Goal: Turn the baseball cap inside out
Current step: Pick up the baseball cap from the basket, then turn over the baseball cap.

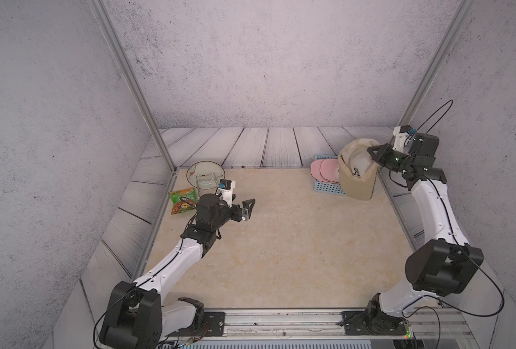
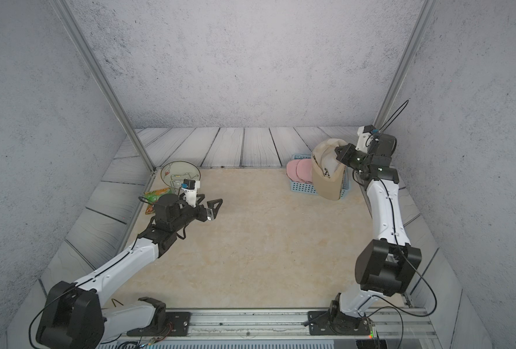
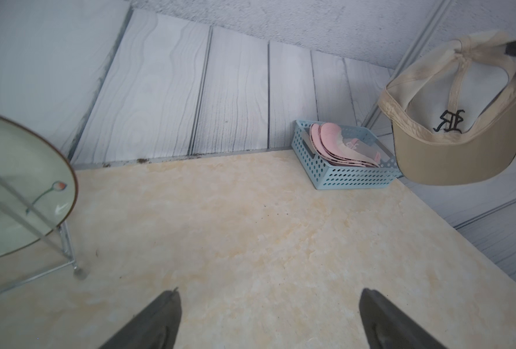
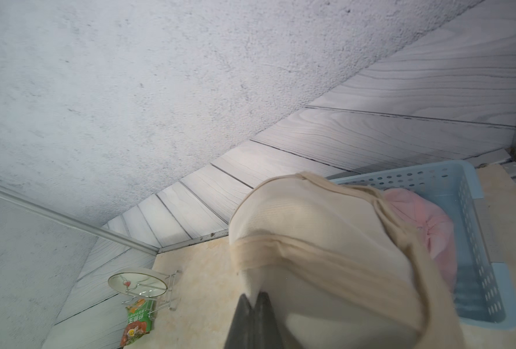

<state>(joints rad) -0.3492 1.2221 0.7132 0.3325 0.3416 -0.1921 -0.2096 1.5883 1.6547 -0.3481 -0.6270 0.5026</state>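
Blue basket (image 1: 326,189) holds pink caps (image 1: 323,170); right gripper (image 1: 370,150) pinches the beige cap (image 1: 357,184) (left gripper (image 1: 248,208) gapes).

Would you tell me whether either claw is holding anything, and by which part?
The right claw is shut on the baseball cap, pinching crown fabric near its top. The left claw is open and empty.

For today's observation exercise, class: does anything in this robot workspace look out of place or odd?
The beige cap hangs in the air beside the blue basket, pinched by the shut right gripper. Its pale lining and seam tape face outward, and its embroidered mark reads backwards. Nothing looks spilled or broken.
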